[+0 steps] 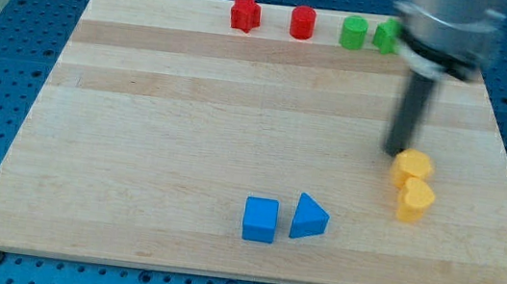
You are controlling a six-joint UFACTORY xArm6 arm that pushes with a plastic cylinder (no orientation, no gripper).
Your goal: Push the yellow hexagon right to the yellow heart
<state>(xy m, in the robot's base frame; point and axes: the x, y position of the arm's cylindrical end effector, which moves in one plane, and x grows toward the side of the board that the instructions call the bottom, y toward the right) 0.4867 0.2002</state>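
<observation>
Board: a flat wooden board (190, 105) on a blue table with holes.
Yellow blocks: two small yellow blocks sit at the view's right, touching. The upper yellow block (413, 167) is the hexagon and the lower yellow block (416, 200) is the heart.
My tip: my tip (395, 154) is the end of a dark rod. It sits just at the upper left edge of the upper yellow block. It has no hand, so nothing opens or pinches.
How it will push: I think the block is light, hard and slides easily. It could spin, so push its middle, slowly.
Other blocks: a blue cube (260, 220) and a blue triangle (309, 217) lie near the bottom. A red star (245, 14), a red round block (303, 22) and two green blocks (353, 32) line the top.
</observation>
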